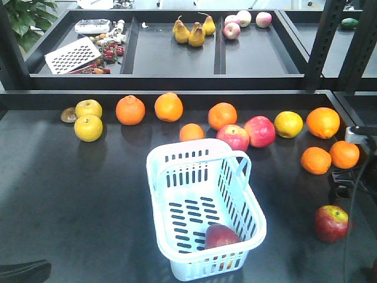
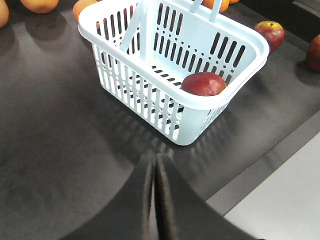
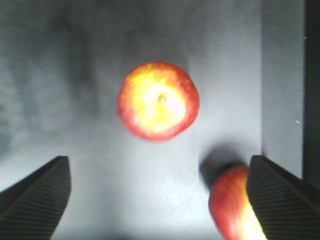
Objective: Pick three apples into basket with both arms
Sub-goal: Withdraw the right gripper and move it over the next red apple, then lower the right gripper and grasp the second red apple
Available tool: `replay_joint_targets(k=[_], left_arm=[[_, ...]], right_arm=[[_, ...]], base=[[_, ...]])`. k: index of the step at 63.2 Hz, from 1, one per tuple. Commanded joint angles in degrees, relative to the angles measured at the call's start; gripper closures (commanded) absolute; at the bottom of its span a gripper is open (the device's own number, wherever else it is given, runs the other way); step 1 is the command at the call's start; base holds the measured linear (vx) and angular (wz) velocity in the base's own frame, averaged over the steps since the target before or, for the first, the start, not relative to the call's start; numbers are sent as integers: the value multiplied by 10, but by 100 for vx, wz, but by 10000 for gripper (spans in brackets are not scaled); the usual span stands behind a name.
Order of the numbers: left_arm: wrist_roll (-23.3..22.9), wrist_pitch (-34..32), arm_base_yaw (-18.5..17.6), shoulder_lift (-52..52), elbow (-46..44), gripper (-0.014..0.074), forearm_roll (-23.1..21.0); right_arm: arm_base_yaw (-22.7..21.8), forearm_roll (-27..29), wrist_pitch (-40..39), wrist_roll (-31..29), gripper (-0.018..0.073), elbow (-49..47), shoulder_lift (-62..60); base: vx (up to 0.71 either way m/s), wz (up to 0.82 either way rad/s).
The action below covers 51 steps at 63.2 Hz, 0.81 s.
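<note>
The pale blue-white basket (image 1: 158, 206) stands mid-table with one dark red apple (image 1: 221, 236) in its near corner. A second apple (image 1: 331, 223) lies on the table to its right. The left wrist view shows the basket (image 2: 125, 57), the apple inside (image 2: 203, 83), the loose apple (image 2: 270, 34) and a third apple (image 2: 314, 52) at the frame edge. My left gripper (image 2: 155, 159) is shut and empty, hovering short of the basket. My right gripper (image 3: 157, 172) is open above the table. One apple (image 3: 158, 100) lies ahead of it, and another apple (image 3: 232, 207) lies partly hidden behind its right finger (image 3: 280, 200).
Oranges (image 1: 168, 107), two pinkish-red apples (image 1: 260, 131) and yellow fruit (image 1: 88, 128) lie in a row behind the basket. Two more oranges (image 1: 316, 160) sit beside the right arm (image 1: 356, 138). Pears (image 1: 196, 34) are on the back shelf. The table's front edge (image 2: 260, 170) is near the left gripper.
</note>
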Motion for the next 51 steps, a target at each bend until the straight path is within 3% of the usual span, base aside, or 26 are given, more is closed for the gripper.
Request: replay_joint_targets(k=[1,51], left_arm=[[-5,-33,1,-1,-14,603,-15],[-5,-33,1,-1,-12,603,-15]], right_arm=[[-4,-1,-9,-8,-141,-29,-3],[-3,2,-56,-12,-72,-51,151]], base=[[0,0],[0,0]])
